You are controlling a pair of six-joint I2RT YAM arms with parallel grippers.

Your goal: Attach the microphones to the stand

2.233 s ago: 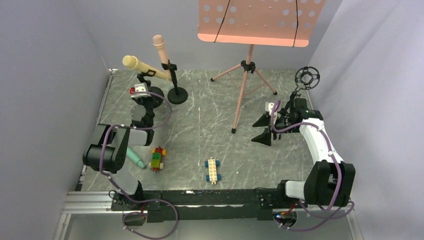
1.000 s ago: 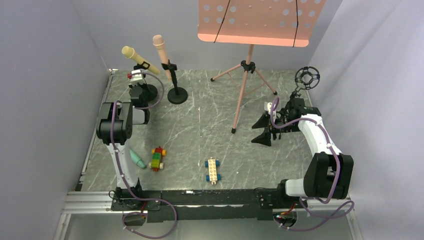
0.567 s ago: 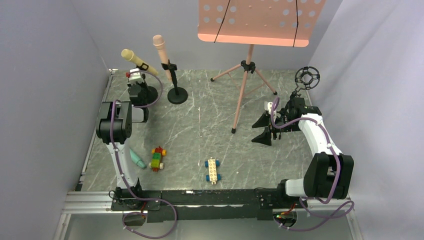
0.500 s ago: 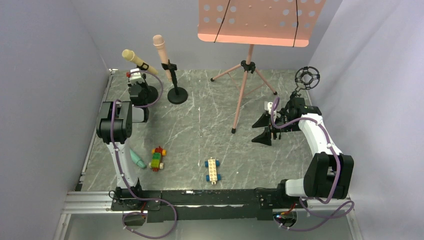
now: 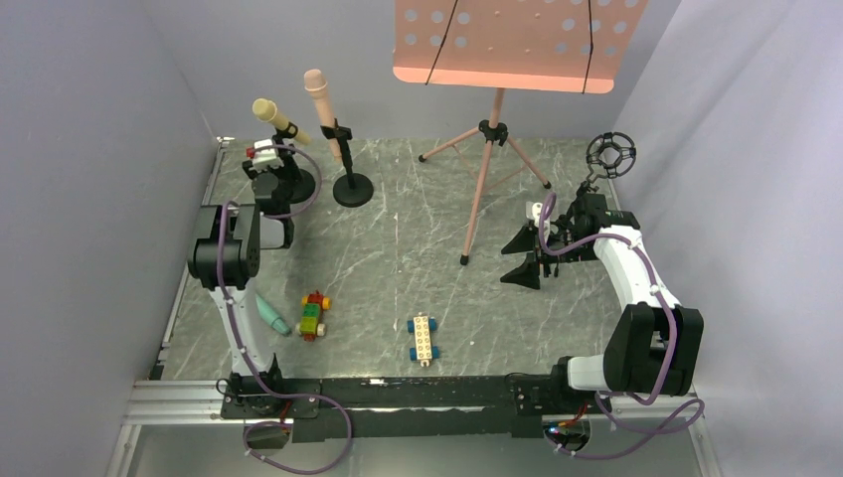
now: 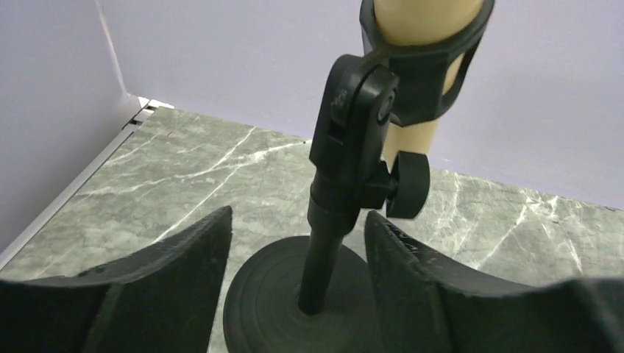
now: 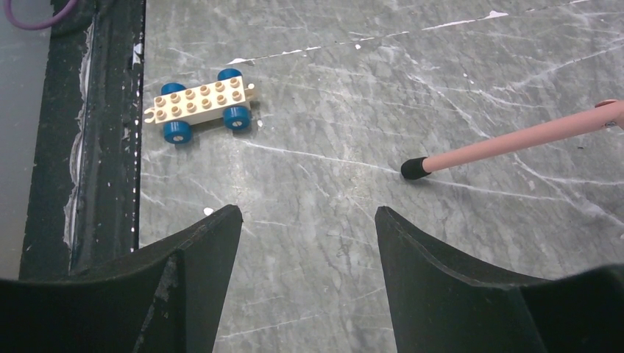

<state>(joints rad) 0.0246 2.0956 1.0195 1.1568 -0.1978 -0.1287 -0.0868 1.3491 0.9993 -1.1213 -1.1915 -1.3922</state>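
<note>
— Left end effector, far-left corner: gripping or not?
— Not gripping. Its jaws are spread, one finger on either side of the pole of the black stand, and neither touches it. The pale yellow microphone sits in that stand's clip, its head tilted up toward the far left.
— And the other microphones?
— The pink microphone stands clipped in a second black stand just to the right. The teal-green microphone lies on the grey marbled surface at near left, beside the left arm and close to a multicoloured brick car.
— Right side?
— The right end effector hangs spread over the surface, pinching nothing, near a foot of the pink music stand. A white brick car with blue wheels sits toward the near edge.
</note>
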